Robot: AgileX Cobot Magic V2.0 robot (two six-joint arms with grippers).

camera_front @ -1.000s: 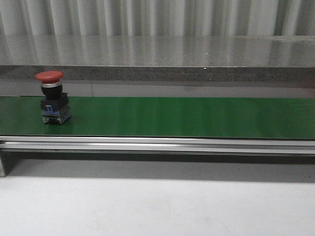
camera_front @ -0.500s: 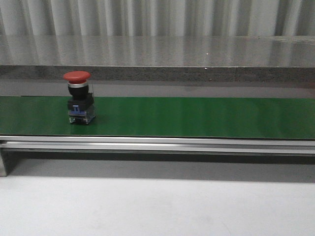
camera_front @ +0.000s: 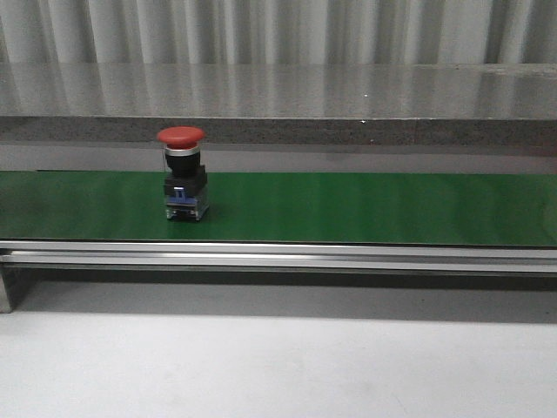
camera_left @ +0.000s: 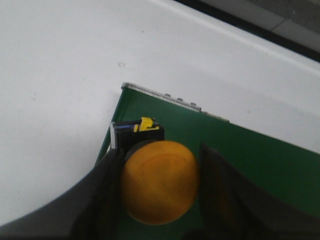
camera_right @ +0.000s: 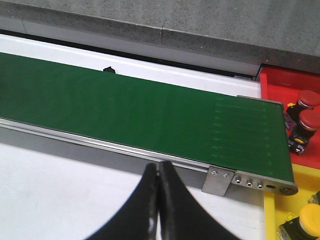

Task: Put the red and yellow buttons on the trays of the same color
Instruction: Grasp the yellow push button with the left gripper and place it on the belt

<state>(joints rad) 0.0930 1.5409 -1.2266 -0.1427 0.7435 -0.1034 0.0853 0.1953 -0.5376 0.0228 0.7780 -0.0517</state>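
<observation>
- On my front view, a red button [camera_front: 183, 172] stands upright on the green conveyor belt [camera_front: 365, 207], left of the frame's centre, mushroom cap up and black body below; neither arm shows in this view.
- On my left wrist view, the left gripper [camera_left: 160, 187] is pinching a yellow button [camera_left: 159, 181]: the dark fingers [camera_left: 106, 195] sit against either side of its round cap, low in the frame.
- The yellow button's black body, with a small yellow and blue tab, pokes out above the cap, over the corner of the green belt next to the white table [camera_left: 60, 90].
- On my right wrist view, the right gripper [camera_right: 159, 195] has its fingers pressed together with nothing between them, bottom centre, just off the belt's metal rail [camera_right: 100, 145].
- At the right edge I see a red tray [camera_right: 290, 85] holding two red buttons [camera_right: 306, 112], and below it a yellow tray [camera_right: 280, 210] with a yellow button at the lower right corner, all well apart from the right gripper.
</observation>
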